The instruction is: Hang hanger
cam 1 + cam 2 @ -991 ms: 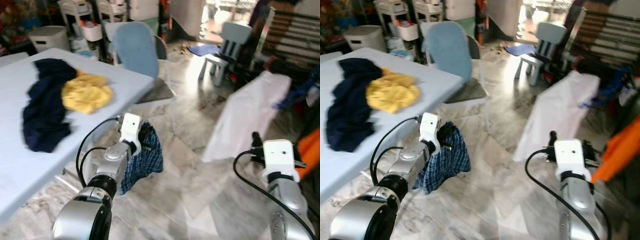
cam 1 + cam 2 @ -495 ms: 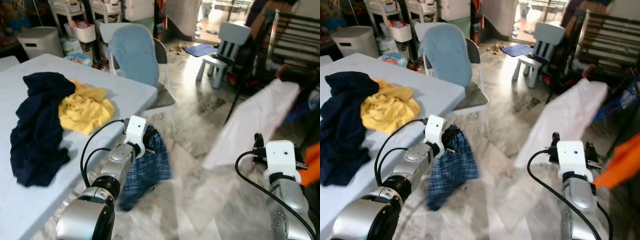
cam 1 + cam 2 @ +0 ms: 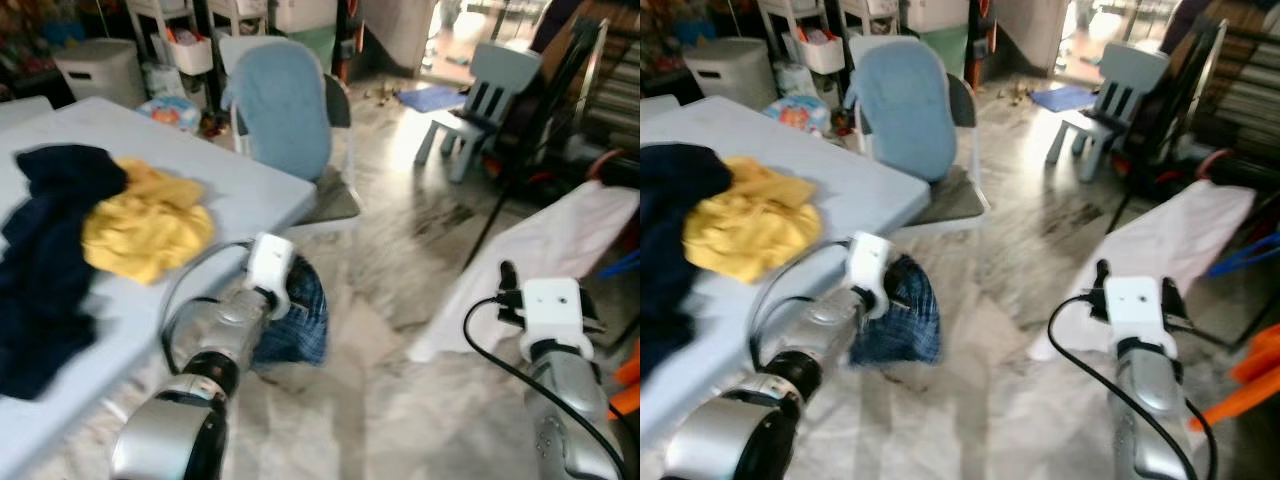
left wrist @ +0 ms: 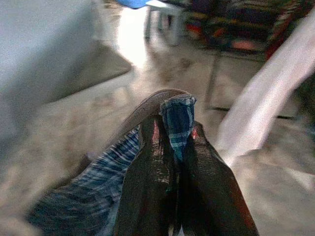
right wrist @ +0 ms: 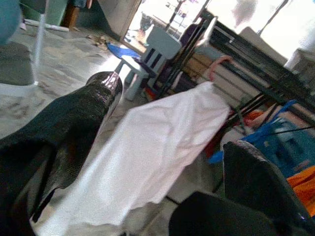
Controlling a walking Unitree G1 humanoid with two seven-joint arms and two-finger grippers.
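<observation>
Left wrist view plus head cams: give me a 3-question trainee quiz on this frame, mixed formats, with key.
1. True or false: the left end effector is shut on the blue plaid garment.
2. Multiple choice: what lies beside the navy garment on the table? A) a yellow garment B) a red towel C) a white sheet
3. Fill in: the right end effector is ____, with the white cloth on the rack ahead of it.

Key:
1. True; plaid fabric sits pinched between its fingers.
2. A; the yellow garment.
3. Open; it holds nothing.
</observation>
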